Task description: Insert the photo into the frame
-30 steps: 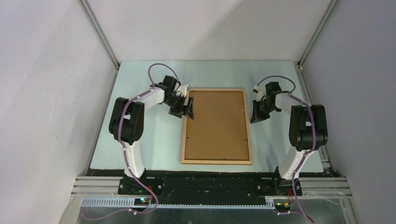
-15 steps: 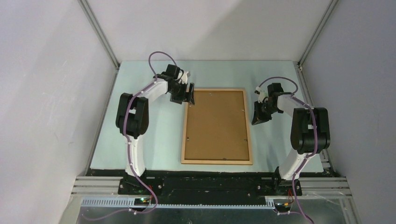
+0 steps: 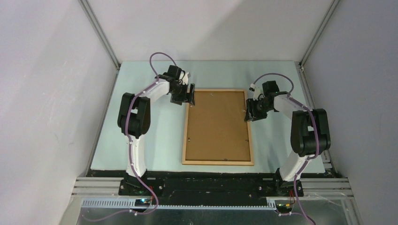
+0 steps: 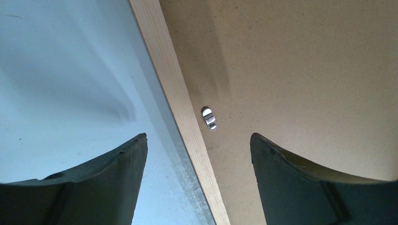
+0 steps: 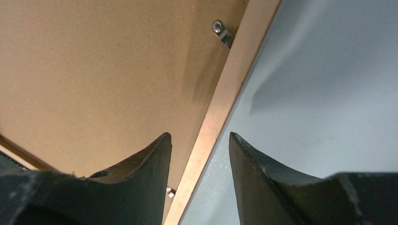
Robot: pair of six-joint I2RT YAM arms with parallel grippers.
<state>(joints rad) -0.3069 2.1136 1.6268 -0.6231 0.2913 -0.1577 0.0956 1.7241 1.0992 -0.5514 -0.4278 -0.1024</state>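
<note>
Two grippers straddle the far end of the frame, one on each long rail.

The table carries the frame face-down, with a brown backing board seated inside it. The photo is not visible, perhaps under that board. The left gripper, fingers wide, spans the frame's left rail. The right gripper, fingers narrower apart, spans its right rail and holds nothing. Each is near a small metal clip, likely there to work that fastener.

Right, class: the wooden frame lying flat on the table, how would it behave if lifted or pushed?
The frame probably stays stiff: wood moulding, backing board held by small metal clips. Likely light, the moulding being narrow. Flat on the smooth table, it would likely slide, not tip.
</note>
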